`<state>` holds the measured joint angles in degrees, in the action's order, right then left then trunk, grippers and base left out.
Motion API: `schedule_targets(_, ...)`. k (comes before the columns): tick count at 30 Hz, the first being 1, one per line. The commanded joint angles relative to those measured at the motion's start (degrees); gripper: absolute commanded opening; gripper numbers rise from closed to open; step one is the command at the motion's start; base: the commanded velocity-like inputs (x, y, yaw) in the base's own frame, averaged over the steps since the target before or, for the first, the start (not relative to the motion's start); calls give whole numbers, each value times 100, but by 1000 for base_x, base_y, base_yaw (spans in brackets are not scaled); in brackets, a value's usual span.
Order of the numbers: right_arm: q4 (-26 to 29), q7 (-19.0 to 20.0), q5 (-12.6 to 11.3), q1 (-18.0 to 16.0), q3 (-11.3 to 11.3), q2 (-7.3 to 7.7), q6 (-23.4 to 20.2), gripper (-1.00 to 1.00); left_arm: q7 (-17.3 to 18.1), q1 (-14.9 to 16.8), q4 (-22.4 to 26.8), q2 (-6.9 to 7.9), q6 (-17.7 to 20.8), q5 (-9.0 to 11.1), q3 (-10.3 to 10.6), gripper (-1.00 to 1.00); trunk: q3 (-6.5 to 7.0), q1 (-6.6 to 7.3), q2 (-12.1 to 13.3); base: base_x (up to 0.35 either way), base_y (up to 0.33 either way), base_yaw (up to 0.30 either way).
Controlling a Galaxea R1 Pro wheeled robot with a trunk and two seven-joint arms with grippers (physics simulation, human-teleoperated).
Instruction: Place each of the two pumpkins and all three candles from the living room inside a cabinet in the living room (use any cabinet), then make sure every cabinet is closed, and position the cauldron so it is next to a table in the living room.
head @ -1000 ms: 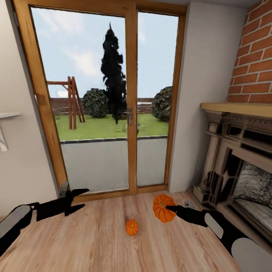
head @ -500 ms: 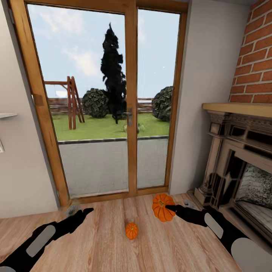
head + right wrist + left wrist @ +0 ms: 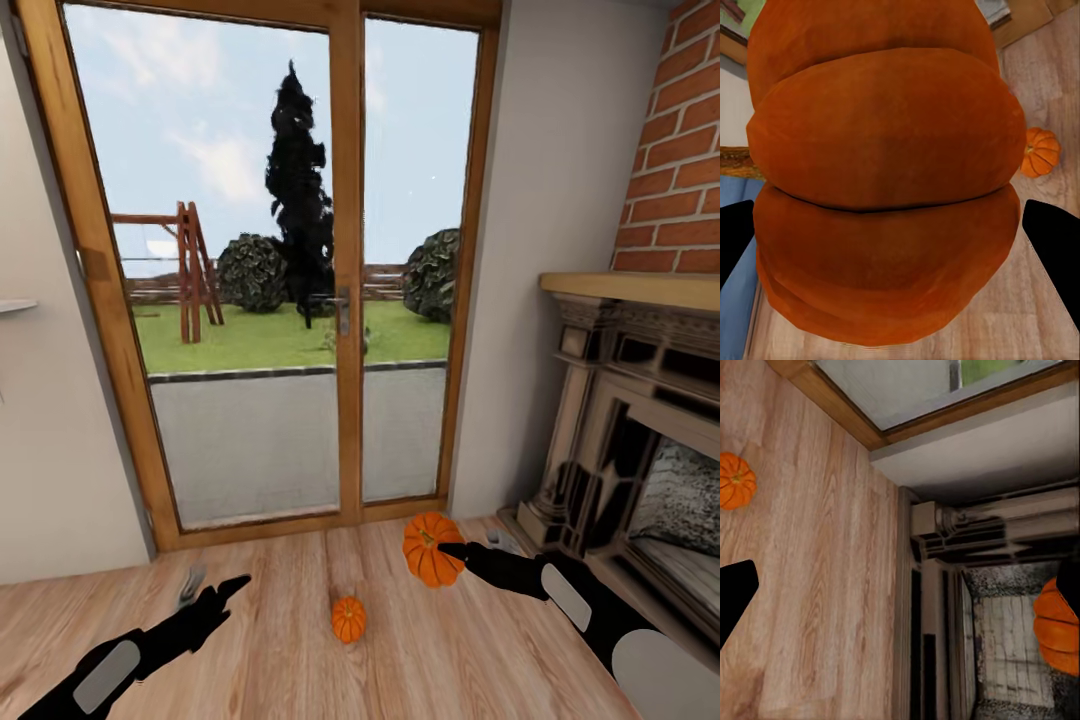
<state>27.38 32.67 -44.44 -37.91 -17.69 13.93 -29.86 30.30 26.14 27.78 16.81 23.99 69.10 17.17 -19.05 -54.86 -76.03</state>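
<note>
A: Where are the pumpkins?

B: One pumpkin is up off the floor, pinched by the right end effector. In the right wrist view that pumpkin bulges between the two dark fingers, one on each side of it.

A: And the other?

B: The smaller pumpkin sits on the wooden floor, in front of the glass door, lower and to the left of the held one and well apart from it. It also shows on the floor in the left wrist view and past the held pumpkin in the right wrist view.

A: What about the left arm?

B: The left end effector hangs low over the floor, to the left of the small pumpkin and apart from it. A dark fingertip points forward with a grey part just behind it; nothing sits between the fingers. They are spread. The left wrist view catches two dark fingers, one at each side edge.

A: What surrounds them?

B: The door has a wooden frame and looks onto a lawn with a dark tree and a wooden swing frame. On the right stands a fireplace under a brick wall.
</note>
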Motion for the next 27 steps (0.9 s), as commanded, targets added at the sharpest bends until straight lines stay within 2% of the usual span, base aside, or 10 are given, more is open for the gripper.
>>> schedule_targets(1, 4, -6, -48, -6, -24, 10, -20, -100, 123, 5, -14, 17, 47, 65, 27, 100, -7, -3, -4, 324, 0, 0)
schedule_targets(7, 4, 59, -52, -6, -17, 23, -20, -100, 552, 5, -99, 24, 531, 47, 32, 100, -7, -3, -4, 337, 0, 0)
schedule_targets(12, -2, 455, -90, -6, -10, 33, -95, -100, 756, 5, -139, 17, 648, 50, 50, 100, -7, -3, -4, 342, 0, 0)
schedule_targets(15, -4, 516, -248, -6, -7, 31, -247, -100, 961, 5, -141, 24, 764, 53, 59, 100, -7, -3, -4, 342, 0, 0)
schedule_targets(19, -8, 524, -537, -6, -5, 16, -408, -100, 1290, 4, -241, 14, 1149, 1, 81, 100, -7, -3, -4, 342, 0, 0)
schedule_targets(22, -6, 525, -647, -6, 1, 12, -481, -100, 1374, 5, -586, -38, 1221, -104, 183, 100, -7, -3, -4, 315, -2, 0)
schedule_targets(27, -37, 487, -834, -6, -4, -10, -517, -100, 1518, 5, -676, -38, 1239, -130, 238, 100, -7, -3, -4, 94, -12, 0)
